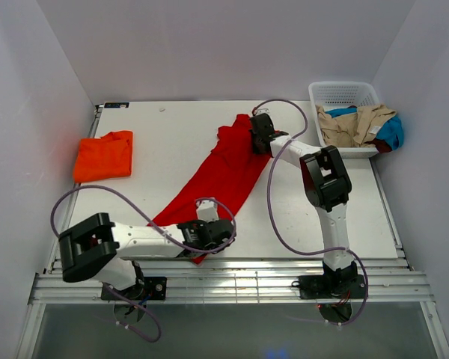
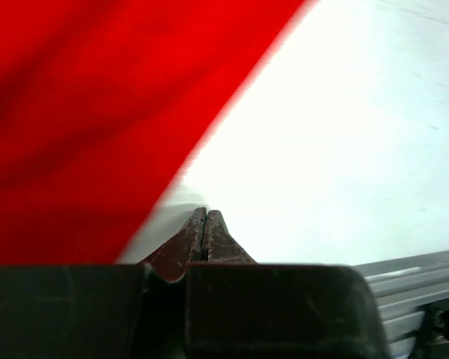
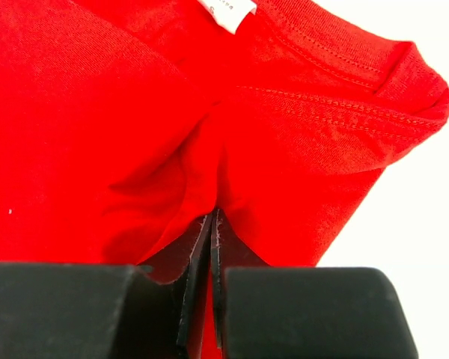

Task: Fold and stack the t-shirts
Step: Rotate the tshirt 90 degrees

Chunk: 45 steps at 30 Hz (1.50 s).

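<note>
Nearest, the left gripper is clenched at the near end of the red t-shirt. No cloth shows between its tips, and the shirt edge lies just beside them. The shirt stretches as a long diagonal strip across the table. At its far end the right gripper pinches the cloth near the collar. Far left, the orange t-shirt lies folded, well apart. I judge the task about half done: the red one is not yet folded or stacked.

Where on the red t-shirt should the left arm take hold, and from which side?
Probably its near end, by the table's front edge, approached from the near side. The red t-shirt lies as a narrow diagonal band with its collar end pinched in the right gripper, so gripping the opposite end pulls it taut.
</note>
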Each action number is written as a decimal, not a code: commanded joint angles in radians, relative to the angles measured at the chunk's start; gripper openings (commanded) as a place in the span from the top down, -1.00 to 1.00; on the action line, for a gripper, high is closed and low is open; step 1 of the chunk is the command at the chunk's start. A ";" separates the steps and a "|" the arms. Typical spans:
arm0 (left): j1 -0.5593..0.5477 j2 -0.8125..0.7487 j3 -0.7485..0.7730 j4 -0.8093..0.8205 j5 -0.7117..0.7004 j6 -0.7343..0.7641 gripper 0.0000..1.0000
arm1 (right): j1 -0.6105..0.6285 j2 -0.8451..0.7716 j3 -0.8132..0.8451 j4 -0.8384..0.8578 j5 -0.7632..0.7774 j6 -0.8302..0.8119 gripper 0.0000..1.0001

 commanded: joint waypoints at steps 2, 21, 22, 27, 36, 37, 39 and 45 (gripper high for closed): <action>-0.061 0.152 0.158 0.049 -0.045 -0.001 1.00 | -0.029 0.042 0.060 0.015 -0.118 0.002 0.85; 0.101 0.177 0.339 0.429 -0.038 0.570 1.00 | -0.166 0.347 0.535 0.081 -0.570 0.086 0.78; 0.132 0.163 0.325 0.456 0.003 0.626 1.00 | -0.172 0.350 0.537 0.110 -0.599 0.100 0.74; 0.382 0.199 0.310 0.532 0.106 0.742 1.00 | -0.204 0.338 0.517 0.315 -0.719 0.139 0.59; 0.623 0.354 0.420 0.606 0.335 0.897 1.00 | -0.213 -0.151 0.039 0.520 -0.594 -0.021 0.08; 0.636 0.373 0.451 0.606 0.360 0.903 1.00 | -0.209 -0.200 0.000 0.488 -0.568 -0.035 0.08; 0.660 0.422 0.472 0.608 0.390 0.912 1.00 | -0.189 -0.340 -0.078 0.445 -0.490 -0.062 0.08; 0.661 0.385 0.439 0.675 0.417 0.874 1.00 | -0.103 -0.604 -0.372 0.290 -0.259 -0.144 0.13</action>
